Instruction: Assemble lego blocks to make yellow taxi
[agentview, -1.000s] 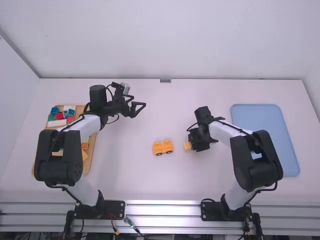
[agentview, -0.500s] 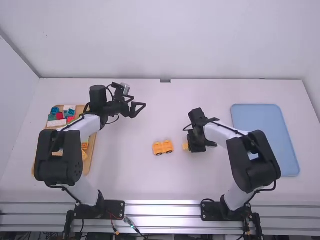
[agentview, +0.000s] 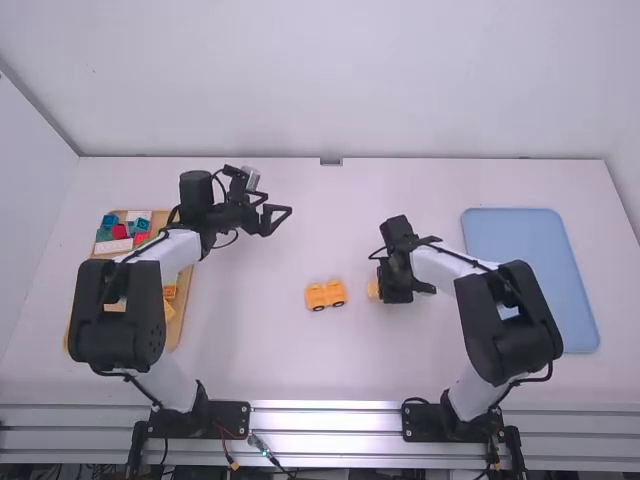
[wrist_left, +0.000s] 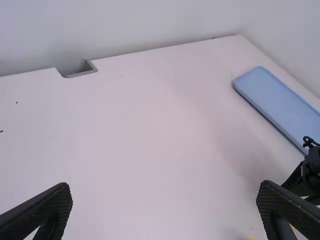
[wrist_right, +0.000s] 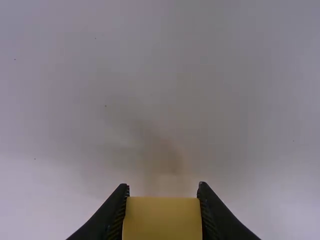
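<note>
The yellow block (wrist_right: 162, 220) is clamped between the two fingers of the right gripper (agentview: 383, 289), at the bottom edge of the right wrist view, a little right of that frame's middle; one finger presses each side, and the face towards the camera looks smooth and flat. In the high view the same block pokes out from the gripper's left side, right of the frame's centre and somewhat below mid-height. Whether it touches the white table (agentview: 250, 350) I cannot tell.

Just left of it, near the centre of the high view, sits the part-built yellow taxi (agentview: 325, 294), two yellow humps side by side with dark wheels along the lower side. It is apart from the held block.

The left gripper (agentview: 279, 203) hangs left of centre in the upper half of the high view, its fingers spread wide with nothing between them; they stand at the lower left and lower right corners of the left wrist view.

Farther out, at the left of the high view, the wooden tray (agentview: 178, 325) holds teal, red, white, green and yellow-orange blocks, partly hidden by the left arm. At the right, the blue tray (agentview: 515, 235) lies beyond the right arm.
</note>
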